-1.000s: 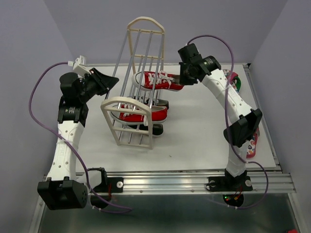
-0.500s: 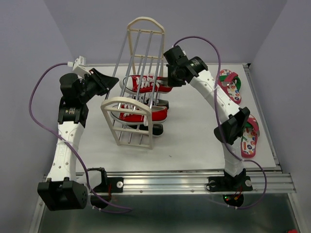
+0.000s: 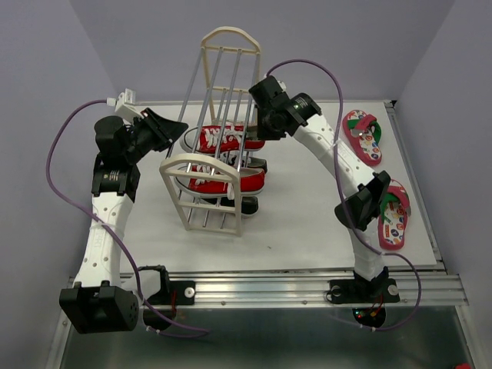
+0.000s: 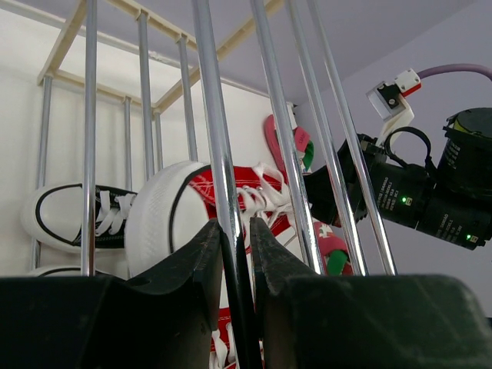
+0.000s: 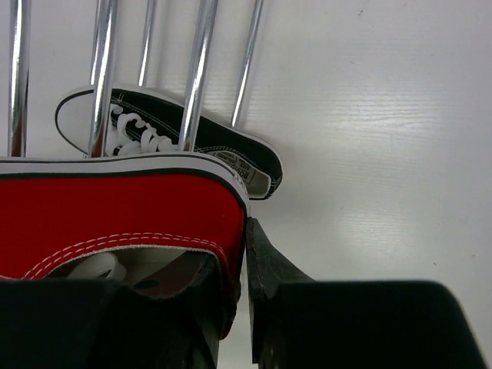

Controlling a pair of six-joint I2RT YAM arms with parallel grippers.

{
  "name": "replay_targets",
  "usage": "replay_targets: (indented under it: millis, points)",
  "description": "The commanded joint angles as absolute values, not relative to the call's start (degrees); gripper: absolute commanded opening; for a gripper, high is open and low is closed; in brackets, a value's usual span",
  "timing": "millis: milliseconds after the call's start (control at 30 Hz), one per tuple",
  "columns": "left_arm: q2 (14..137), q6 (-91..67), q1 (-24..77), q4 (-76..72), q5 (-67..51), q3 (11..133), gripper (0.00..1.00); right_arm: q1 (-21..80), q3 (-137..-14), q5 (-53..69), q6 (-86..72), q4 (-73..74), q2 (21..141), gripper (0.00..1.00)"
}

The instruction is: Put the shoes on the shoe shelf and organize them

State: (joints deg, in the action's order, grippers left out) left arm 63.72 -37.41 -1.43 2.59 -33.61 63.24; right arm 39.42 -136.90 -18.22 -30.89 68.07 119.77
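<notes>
The shoe shelf [image 3: 221, 42] stands tilted at mid-table, cream arched frames joined by grey rods. My left gripper [image 3: 175, 127] is shut on one of its rods [image 4: 224, 192]. My right gripper [image 3: 260, 123] is starting to open on the heel of a red sneaker [image 3: 223, 139] among the rods at an upper tier; the heel [image 5: 115, 215] fills the right wrist view. Another red sneaker [image 3: 227, 179] lies on a lower tier. A black sneaker [image 3: 247, 204] sits at the bottom and shows in the wrist views [image 5: 169, 138] [image 4: 69, 219]. Two flip-flops [image 3: 363, 137] [image 3: 393, 216] lie at the right.
The table's right edge rail [image 3: 415, 177] runs just beyond the flip-flops. Purple cables [image 3: 58, 146] loop from both arms. Lavender walls [image 3: 31, 61] enclose the table on the left, back and right.
My right gripper has carried the red sneaker leftward, further into the shelf's rods. The right elbow swung left, uncovering the near flip-flop. My left arm has not moved.
</notes>
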Motion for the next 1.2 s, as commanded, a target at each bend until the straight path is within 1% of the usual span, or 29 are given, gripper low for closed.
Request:
replay_targets:
  millis: [0,100,133,167,333,433,633,767,800,833,933,1033,1133,1167]
  points:
    - [66.62,-28.21,-1.14,9.05,-29.0,58.18,0.0,41.3,-140.97,-18.9,-33.57,61.43,119.0,0.2]
    - [66.45,-28.13,-1.05,9.05,-29.0,58.18,0.0,41.92,-142.03,-19.69,-33.66,61.79,119.71,0.2]
    - [66.45,-28.13,-1.05,9.05,-29.0,58.18,0.0,41.92,-142.21,-19.69,-33.58,61.87,119.97,0.24]
    - [66.45,-28.21,-1.05,9.05,-29.0,58.18,0.0,41.92,-142.29,-19.77,-33.57,61.96,120.14,0.25]
    - [66.36,-28.13,-1.05,8.96,-29.18,58.18,0.0,42.98,-140.63,-19.43,-33.66,59.42,119.62,0.25]
    - [66.36,-28.04,-1.06,8.96,-29.36,58.01,0.0,43.5,-140.8,-19.07,-33.66,58.8,119.53,0.28]
    - [66.27,-28.12,-1.05,8.96,-29.27,58.1,0.0,43.51,-139.13,-16.35,-34.45,56.43,118.83,0.28]
    - [66.18,-28.12,-0.97,8.96,-29.44,57.92,0.0,43.51,-137.99,-13.81,-35.15,54.77,118.57,0.29]
    - [66.09,-28.04,-0.97,8.96,-29.36,58.01,0.0,43.51,-136.07,-13.19,-35.59,53.62,118.13,0.29]
    - [66.01,-28.12,-1.05,8.88,-29.27,58.01,0.0,43.51,-134.58,-12.4,-35.77,52.31,117.52,0.26]
    - [65.92,-27.95,-1.05,8.96,-29.36,58.01,0.0,43.51,-131.49,-10.99,-36.83,48.78,115.49,0.26]
    - [65.83,-27.86,-1.05,8.96,-29.44,57.92,0.0,43.51,-131.92,-12.3,-37.0,49.57,115.23,0.32]
    - [65.92,-27.86,-1.05,8.96,-29.27,57.92,0.0,43.51,-130.79,-11.78,-37.09,49.13,114.79,0.43]
    - [65.92,-27.86,-1.05,8.96,-29.35,57.92,0.0,43.51,-130.61,-10.91,-37.09,48.61,114.7,0.49]
